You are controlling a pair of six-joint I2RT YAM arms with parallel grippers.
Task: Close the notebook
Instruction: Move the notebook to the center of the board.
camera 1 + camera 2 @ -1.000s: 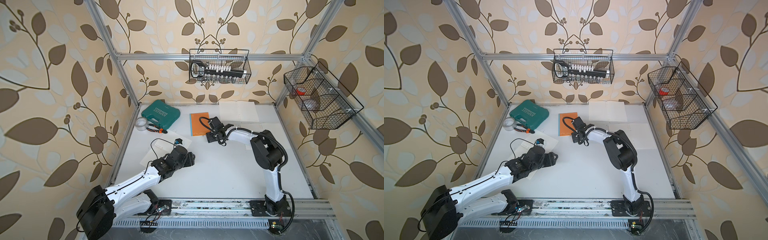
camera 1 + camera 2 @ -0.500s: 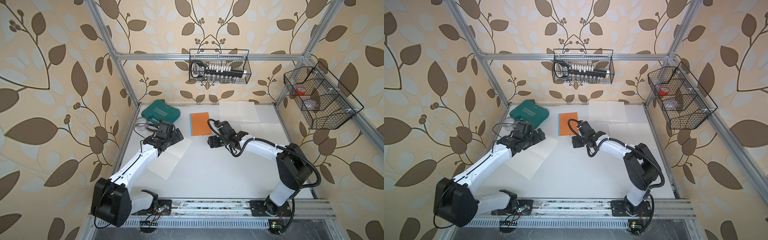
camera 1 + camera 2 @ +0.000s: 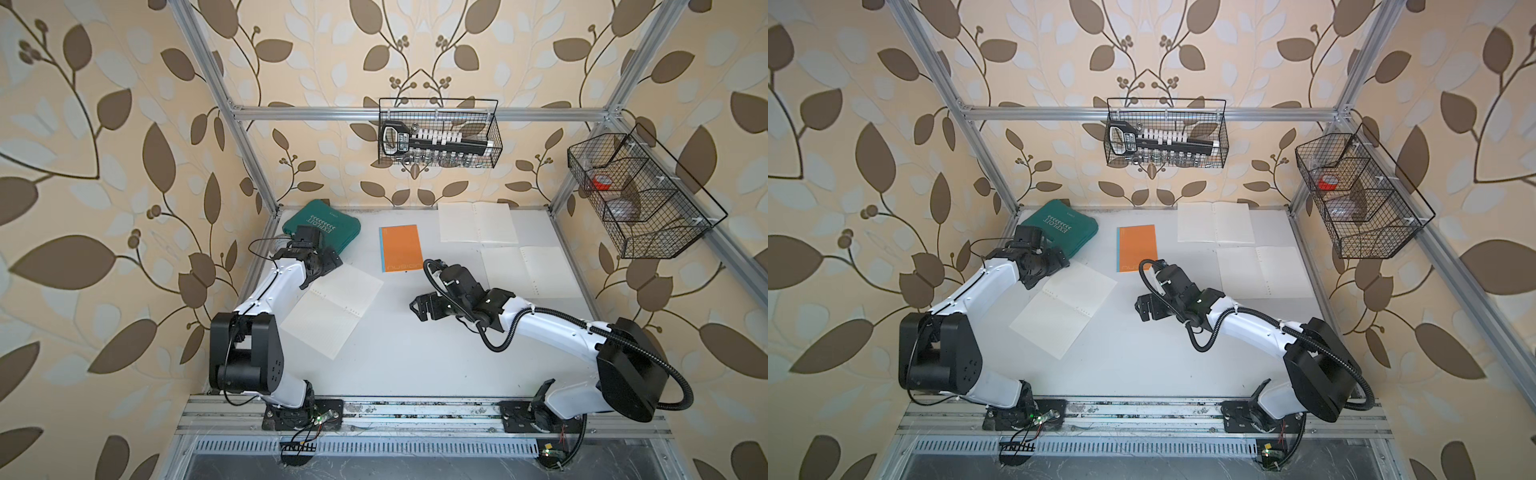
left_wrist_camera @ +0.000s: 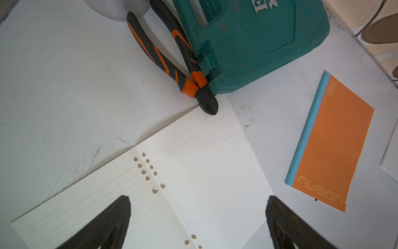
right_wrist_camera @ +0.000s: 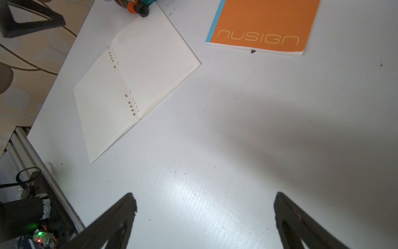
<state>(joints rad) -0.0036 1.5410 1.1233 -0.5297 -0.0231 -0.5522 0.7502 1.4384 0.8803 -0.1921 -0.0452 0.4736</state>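
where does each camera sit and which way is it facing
Top views: high above the front rail, looking down on the white table; left arm and right arm show whole.
Left wrist: on the left arm, facing the open notebook, cutting pliers and green case; left gripper fingertips show, spread.
Right wrist: on the right arm, facing bare table; right gripper fingertips show, spread.
Shared: both wrist views catch the open notebook and the orange notebook.

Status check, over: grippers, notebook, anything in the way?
Left gripper open, empty, above the open lined notebook. Right gripper open, empty, over bare table. Orange notebook closed. Pliers tip on the lined notebook's corner.
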